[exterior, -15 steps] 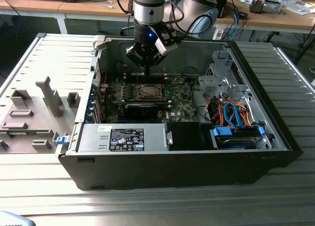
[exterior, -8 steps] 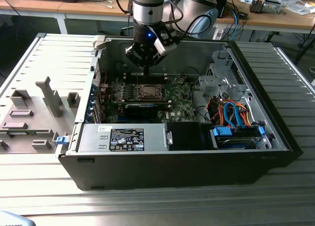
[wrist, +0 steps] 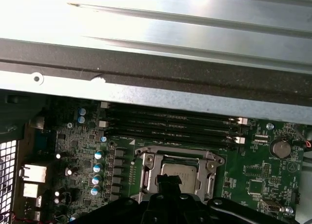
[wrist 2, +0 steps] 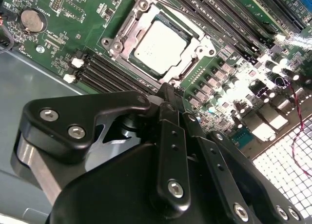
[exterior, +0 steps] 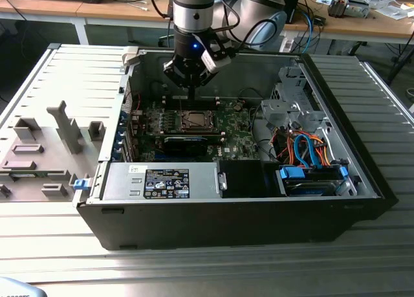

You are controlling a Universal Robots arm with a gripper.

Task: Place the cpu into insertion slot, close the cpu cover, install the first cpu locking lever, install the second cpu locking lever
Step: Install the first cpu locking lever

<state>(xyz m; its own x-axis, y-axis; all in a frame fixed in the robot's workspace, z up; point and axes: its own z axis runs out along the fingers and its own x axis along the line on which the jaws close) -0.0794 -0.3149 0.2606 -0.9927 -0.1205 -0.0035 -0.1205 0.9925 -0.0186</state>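
One end effector (exterior: 192,83) hangs above the far part of one open computer case (exterior: 259,226), which lies on a ribbed metal surface (exterior: 194,271). Its fingers (wrist 2: 168,104) are pressed together, with nothing between them, their tips just above the edge of the cpu cover (wrist 2: 126,33).

One cpu (wrist 2: 158,44) sits in the insertion slot (exterior: 193,121) on the green motherboard (wrist 2: 53,33); its silver top shows through the window of the cpu cover, which lies flat over it. In the first wrist view the cpu (wrist: 181,173) is partly behind the black fingertips (wrist: 168,184), and the cpu cover (wrist: 146,163) frames it.

Four long black memory slots (wrist: 170,126) run side by side just beside the socket. One round coin battery (wrist: 280,148) sits on the board, apart from the socket.

At the exterior view's right, one drive cage (exterior: 294,103) holds orange and blue cables (exterior: 310,148). At the exterior view's left stands one grey fixture with raised holders.
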